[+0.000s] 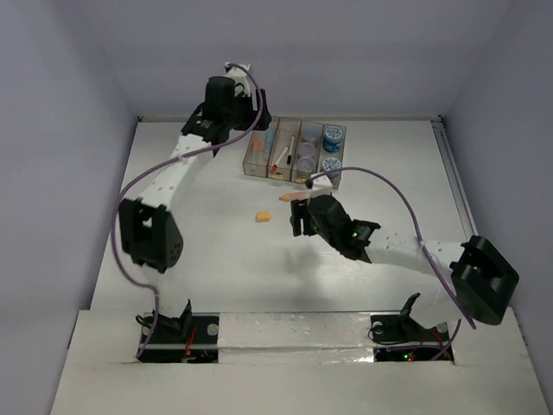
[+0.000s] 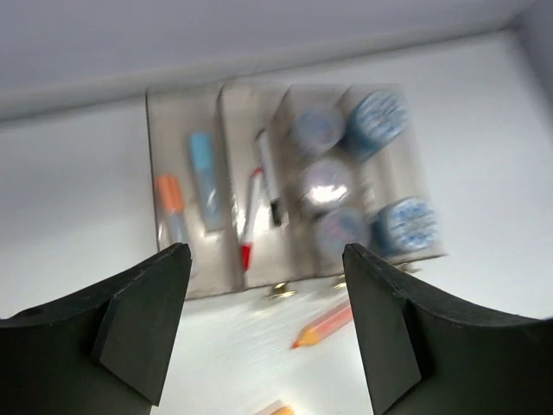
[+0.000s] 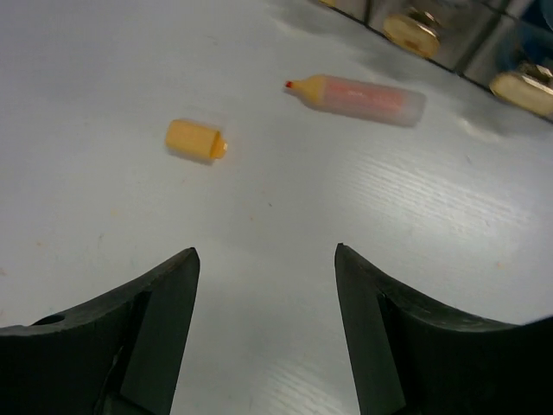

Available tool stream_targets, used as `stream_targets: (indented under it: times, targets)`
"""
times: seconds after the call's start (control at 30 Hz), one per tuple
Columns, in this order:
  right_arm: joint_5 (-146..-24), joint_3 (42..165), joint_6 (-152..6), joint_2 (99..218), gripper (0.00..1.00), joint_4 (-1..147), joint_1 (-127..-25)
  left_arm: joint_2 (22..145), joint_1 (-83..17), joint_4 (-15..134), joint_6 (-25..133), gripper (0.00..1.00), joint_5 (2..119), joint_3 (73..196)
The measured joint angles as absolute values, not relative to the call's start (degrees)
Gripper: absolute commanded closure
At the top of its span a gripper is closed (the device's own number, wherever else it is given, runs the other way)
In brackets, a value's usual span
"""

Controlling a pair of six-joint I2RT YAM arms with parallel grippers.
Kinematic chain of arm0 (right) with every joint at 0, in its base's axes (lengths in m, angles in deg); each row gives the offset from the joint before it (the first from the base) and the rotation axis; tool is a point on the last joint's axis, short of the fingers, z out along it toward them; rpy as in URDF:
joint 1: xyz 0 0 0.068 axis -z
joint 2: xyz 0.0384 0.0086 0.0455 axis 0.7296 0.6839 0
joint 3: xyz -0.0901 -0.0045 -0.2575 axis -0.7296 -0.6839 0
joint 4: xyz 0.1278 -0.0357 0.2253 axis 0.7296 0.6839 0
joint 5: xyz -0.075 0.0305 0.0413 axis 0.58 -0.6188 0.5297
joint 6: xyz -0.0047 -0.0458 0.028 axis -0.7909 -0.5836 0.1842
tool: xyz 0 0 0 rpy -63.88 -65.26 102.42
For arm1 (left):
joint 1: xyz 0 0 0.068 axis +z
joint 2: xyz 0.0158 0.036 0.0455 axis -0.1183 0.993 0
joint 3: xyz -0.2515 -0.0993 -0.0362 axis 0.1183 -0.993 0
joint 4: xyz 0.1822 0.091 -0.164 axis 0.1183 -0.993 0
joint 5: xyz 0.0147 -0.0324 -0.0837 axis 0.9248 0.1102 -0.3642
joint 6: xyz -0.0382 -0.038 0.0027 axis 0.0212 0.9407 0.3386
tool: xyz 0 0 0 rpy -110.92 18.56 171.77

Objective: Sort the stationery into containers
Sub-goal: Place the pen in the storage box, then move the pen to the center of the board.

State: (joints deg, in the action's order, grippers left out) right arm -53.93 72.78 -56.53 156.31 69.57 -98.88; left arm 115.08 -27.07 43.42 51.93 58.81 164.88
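**A:** Where did the left gripper [image 2: 266, 252] stand, and was it carrying anything?

**B:** Nothing. Its jaws were spread apart and empty, hanging above the containers [image 2: 186, 108], which showed beyond the gap between its fingers. I judged it was there because that is where a drop into a bin happens.

**A:** What lay in the bins?

**B:** Beyond the left finger, a blue marker [image 2: 203, 177] and an orange-capped one [image 2: 170, 199] shared the end bin. Straight ahead of the gap, a red-and-white pen [image 2: 249, 220] and a black-and-white pen [image 2: 268, 177] lay lengthwise in the next. Toward the right finger, clear jars [image 2: 324, 181] and blue-patterned jars [image 2: 378, 117] filled the last two. It was like with like, so the sorting looked mostly done.

**A:** And the right gripper [image 3: 265, 251]?

**B:** It was also wide and empty, low over the table [image 3: 104, 52], and pointed at what was left out. A loose orange marker [image 3: 359, 93] lay ahead of its jaws, a little toward the right finger and near the bins' labelled ends. An orange stub [image 3: 196, 140], perhaps a cap, lay ahead of the left finger, apart from the marker.

**A:** Why that pose?

**B:** My reading was that the jaws were spread to straddle one of those two. The marker lay roughly along the line from finger to finger, so I guessed the wrist needed a turn before closing across its barrel.
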Motion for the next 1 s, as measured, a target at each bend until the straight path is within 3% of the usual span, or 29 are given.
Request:
stream_targets:
  times: [0.23,0.43,0.47,0.5,0.7,1.0]
  targets:
    - [-66.8,87.2,-76.1,167.4,0.31,73.9,-97.3,85.6,-28.2,53.9,56.0,0.26,55.6,144.8]
    - [-75.4,95.9,-87.6,175.8,0.19,80.3,-92.0,69.5,-28.5,54.4,56.8,0.11,54.3,129.8]
    - [-76.1,96.7,-88.9,177.0,0.18,81.4,-91.1,67.3,-28.5,54.7,56.9,0.02,54.3,127.9]
    - [-76.9,97.7,-90.1,178.2,0.18,82.6,-90.5,64.9,-28.5,54.5,56.8,0.01,54.3,126.2]
    - [-78.6,103.5,-96.0,185.0,0.17,87.5,-88.0,52.8,-28.5,56.7,56.8,0.01,54.3,120.0]
    - [-79.5,110.4,-101.0,193.3,0.19,91.3,-87.8,50.1,-28.5,58.9,56.3,0.01,53.8,117.4]
